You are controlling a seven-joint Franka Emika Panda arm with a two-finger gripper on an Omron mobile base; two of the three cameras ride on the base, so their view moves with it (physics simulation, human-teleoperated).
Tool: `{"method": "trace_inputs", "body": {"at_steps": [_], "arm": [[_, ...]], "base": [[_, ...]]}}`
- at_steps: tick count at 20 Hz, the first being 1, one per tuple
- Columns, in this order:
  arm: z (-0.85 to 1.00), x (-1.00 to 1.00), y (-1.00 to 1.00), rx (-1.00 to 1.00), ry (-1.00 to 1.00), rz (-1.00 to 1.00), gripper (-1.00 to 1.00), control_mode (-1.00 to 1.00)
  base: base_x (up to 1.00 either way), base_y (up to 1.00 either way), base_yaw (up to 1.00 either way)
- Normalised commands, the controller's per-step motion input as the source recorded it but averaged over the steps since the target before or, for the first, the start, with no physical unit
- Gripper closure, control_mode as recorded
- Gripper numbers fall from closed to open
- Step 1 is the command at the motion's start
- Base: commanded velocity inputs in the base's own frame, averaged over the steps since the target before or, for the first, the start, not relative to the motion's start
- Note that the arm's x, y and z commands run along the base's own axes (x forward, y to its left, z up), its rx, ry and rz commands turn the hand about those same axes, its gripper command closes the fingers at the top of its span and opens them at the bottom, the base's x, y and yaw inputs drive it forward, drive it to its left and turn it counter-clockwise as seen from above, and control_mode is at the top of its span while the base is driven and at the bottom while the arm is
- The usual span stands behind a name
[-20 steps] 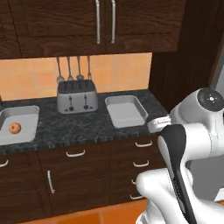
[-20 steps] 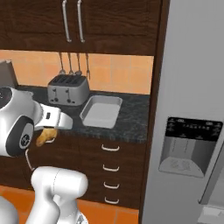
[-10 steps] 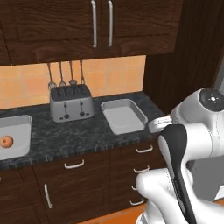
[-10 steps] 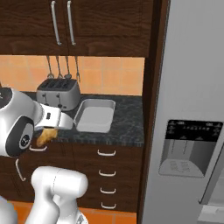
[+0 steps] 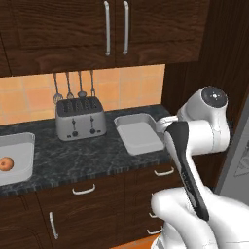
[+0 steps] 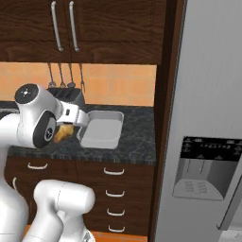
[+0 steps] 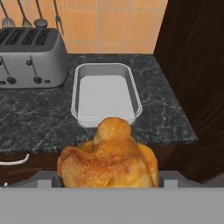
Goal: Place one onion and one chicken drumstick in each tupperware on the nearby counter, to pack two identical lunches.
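My gripper (image 6: 64, 132) is shut on a golden-brown chicken drumstick (image 6: 63, 133), held in front of the counter (image 5: 73, 154) at its edge. In the hand view the drumstick (image 7: 109, 158) sits between the fingertips. Just beyond it an empty grey tupperware (image 7: 105, 93) lies on the dark stone, also seen as the tupperware (image 5: 138, 134) beside the arm and the tupperware (image 6: 101, 128) right of the hand. A second tupperware (image 5: 22, 146) at the far left holds one onion (image 5: 6, 164).
A silver toaster (image 5: 80, 118) stands between the two trays, with utensils hanging on the orange tiles behind it. A tall dark wood panel (image 7: 192, 65) closes off the counter's right end. A grey fridge (image 6: 208, 142) stands beyond it. Wall cabinets hang overhead.
The whole scene has slid a little to the left in both base views, so the camera has moved. The drumstick stays in my gripper.
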Motion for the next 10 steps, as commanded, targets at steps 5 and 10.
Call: {"method": "trace_inputs", "body": {"at_steps": [5, 10], "arm": [[-0.39, 1.0, -0.01, 0.0, 0.0, -0.05, 1.0, -1.0], [-0.54, 1.0, 0.0, 0.07, 0.01, -0.01, 1.0, -1.0]], "base": [[0.0, 0.0, 0.0], [0.0, 0.0, 0.0]]}}
